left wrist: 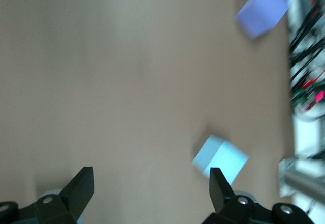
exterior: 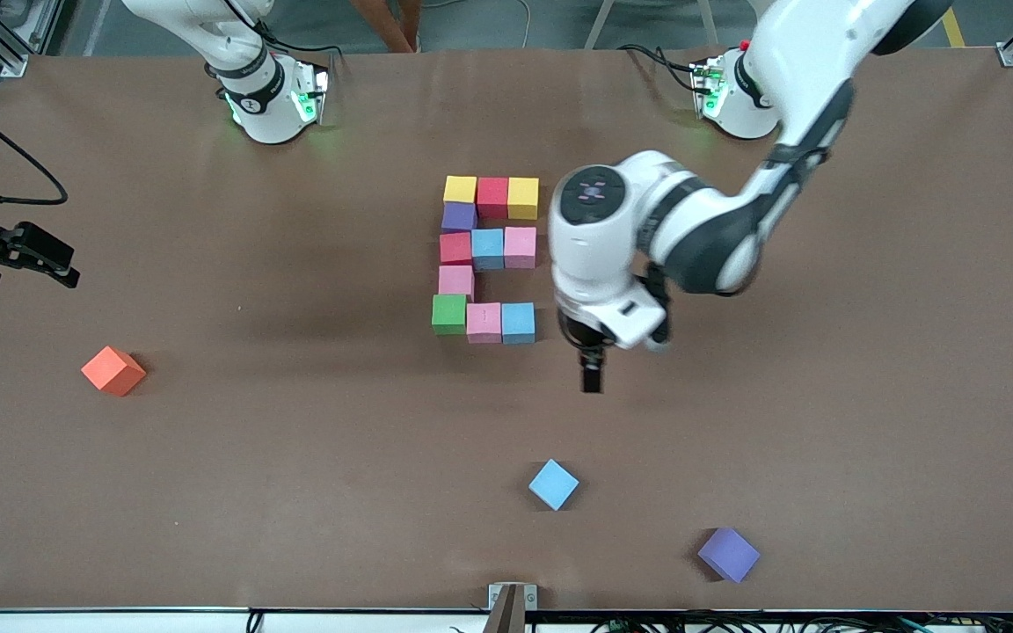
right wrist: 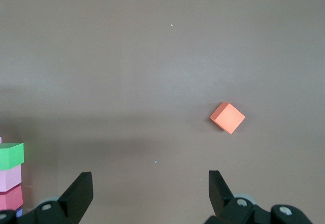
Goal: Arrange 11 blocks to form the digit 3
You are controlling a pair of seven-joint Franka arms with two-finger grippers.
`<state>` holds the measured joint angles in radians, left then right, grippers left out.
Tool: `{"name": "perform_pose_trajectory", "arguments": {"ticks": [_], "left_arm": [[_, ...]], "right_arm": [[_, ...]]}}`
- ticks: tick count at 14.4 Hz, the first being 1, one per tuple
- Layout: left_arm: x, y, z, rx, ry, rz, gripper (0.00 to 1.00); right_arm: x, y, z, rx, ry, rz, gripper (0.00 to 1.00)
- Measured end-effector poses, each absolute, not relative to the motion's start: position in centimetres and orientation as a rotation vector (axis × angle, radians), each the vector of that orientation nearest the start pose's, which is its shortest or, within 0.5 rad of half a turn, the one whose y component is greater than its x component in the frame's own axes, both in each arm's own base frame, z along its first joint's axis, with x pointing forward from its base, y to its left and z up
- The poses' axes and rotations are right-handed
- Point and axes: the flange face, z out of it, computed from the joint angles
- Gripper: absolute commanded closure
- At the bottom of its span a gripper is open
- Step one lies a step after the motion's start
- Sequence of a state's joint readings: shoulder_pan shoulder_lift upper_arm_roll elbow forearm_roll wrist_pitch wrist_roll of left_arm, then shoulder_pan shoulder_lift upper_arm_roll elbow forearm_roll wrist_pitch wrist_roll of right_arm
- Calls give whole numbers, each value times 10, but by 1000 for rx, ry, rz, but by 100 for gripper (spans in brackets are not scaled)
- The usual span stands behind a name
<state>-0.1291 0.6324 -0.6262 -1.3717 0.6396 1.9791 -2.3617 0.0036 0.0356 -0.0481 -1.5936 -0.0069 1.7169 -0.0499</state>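
Front view shows the brown table (exterior: pixel 207 492) under both arms, with the left arm reaching from its base down to the middle of the table. The digit 3 (exterior: pixel 487 260) lies just beside that arm's wrist, toward the right arm's end: eleven blocks touching one another, a yellow, red and yellow bar at the top, a purple block under it, a red, light blue and pink bar in the middle, a pink block below, and a green, pink and light blue bar nearest the camera. The left gripper (exterior: pixel 592 376) hangs over bare table just past the lowest bar, its fingers spread wide with nothing between them. A loose light blue cube (exterior: pixel 553 483) sits nearer the camera than this gripper, a little toward the right arm's end, and a loose purple cube (exterior: pixel 728 555) lies nearer still, toward the left arm's end. The right gripper (exterior: pixel 27 255) waits at the right arm's end of the table, fingers likewise spread and empty. The orange cube (exterior: pixel 113 370) rests on the table near it, closer to the camera, well apart from the digit.
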Motion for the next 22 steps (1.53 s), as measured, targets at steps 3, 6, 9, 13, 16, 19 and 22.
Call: {"name": "perform_pose_trajectory", "arguments": {"ticks": [3, 6, 9, 13, 16, 19, 22], "left_arm": [[642, -328, 417, -2376, -2102, -434, 0], [653, -293, 414, -2398, -1995, -429, 0], [652, -261, 427, -2515, -1868, -429, 0], [637, -211, 442, -2656, -1670, -430, 0], [620, -171, 456, -2788, -1433, -362, 0], [608, -136, 478, -2904, -1198, -307, 0], [600, -122, 489, -2944, -1075, -256, 0]], "right_arm": [[578, -26, 607, -3151, -11, -138, 0], [578, -26, 607, -3151, -11, -138, 0], [578, -25, 607, -3151, -11, -139, 0], [578, -25, 607, -3151, -13, -140, 0], [579, -24, 608, -3151, -15, -141, 0], [579, -24, 608, -3151, -15, -142, 0], [579, -24, 608, -3151, -15, -143, 0]]}}
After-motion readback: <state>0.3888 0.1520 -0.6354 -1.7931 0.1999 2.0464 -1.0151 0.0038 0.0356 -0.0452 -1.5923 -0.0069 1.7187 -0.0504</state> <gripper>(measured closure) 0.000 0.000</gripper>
